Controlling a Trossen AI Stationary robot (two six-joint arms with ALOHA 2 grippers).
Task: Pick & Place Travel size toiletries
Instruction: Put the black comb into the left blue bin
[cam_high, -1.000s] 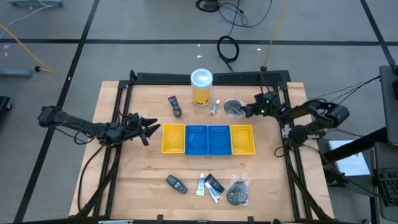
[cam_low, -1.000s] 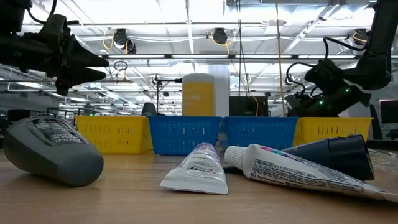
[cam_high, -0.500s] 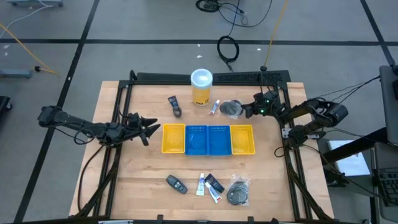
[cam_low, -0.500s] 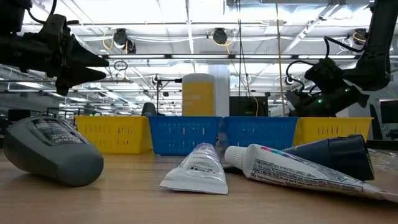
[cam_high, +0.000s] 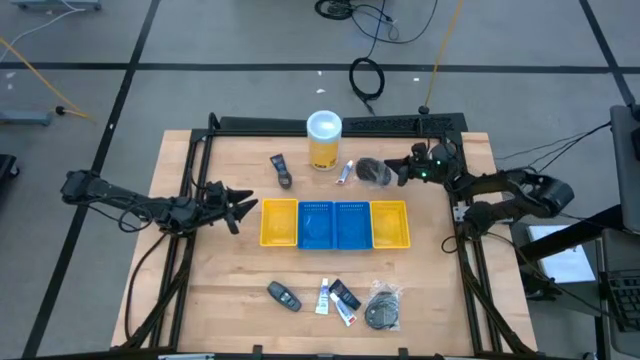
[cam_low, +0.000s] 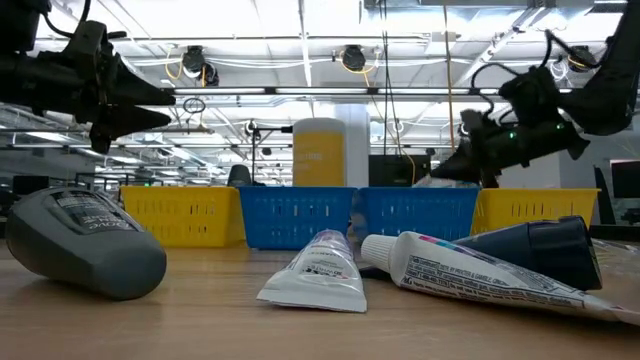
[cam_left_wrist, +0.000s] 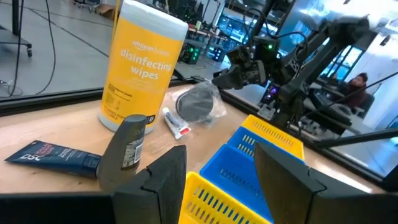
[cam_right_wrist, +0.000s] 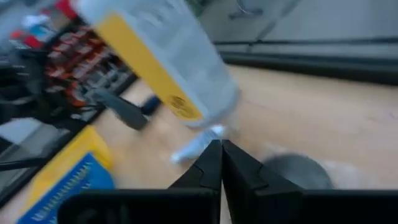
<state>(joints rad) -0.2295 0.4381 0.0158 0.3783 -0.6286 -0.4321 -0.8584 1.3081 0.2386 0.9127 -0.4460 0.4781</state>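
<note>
My right gripper (cam_high: 396, 172) is shut at the table's far right on the clear wrap of a round black disc (cam_high: 372, 170), which stands tilted in the left wrist view (cam_left_wrist: 198, 103). My left gripper (cam_high: 240, 208) is open and empty, left of the trays. A small white tube (cam_high: 346, 172) and a short dark tube (cam_high: 281, 170) lie on the table near the yellow canister (cam_high: 324, 140). A dark oval piece (cam_high: 283, 295), two white tubes (cam_high: 323, 295), a dark tube (cam_high: 345, 292) and a second wrapped disc (cam_high: 381, 308) lie near the front edge. My right gripper pinches the clear wrap's edge (cam_left_wrist: 214, 84) on the disc's right side between its two fingertips (cam_right_wrist: 217, 163). The fingers come from the table's right, slanting down. The disc is tilted up on edge below them; I cannot tell whether its lower rim (cam_left_wrist: 191, 121) touches the table.
A row of trays stands mid-table: yellow (cam_high: 279, 222), two blue (cam_high: 334, 223), yellow (cam_high: 390, 223). The tall canister stands just left of the held disc. Bare wood lies left of the trays and along the right side.
My right gripper has risen and gone a little toward the table's left, tipping its fingers up, nearer to level. The wrapped disc has gone with it, from lying flat to tilted up, and now sits closer to the small white tube.
</note>
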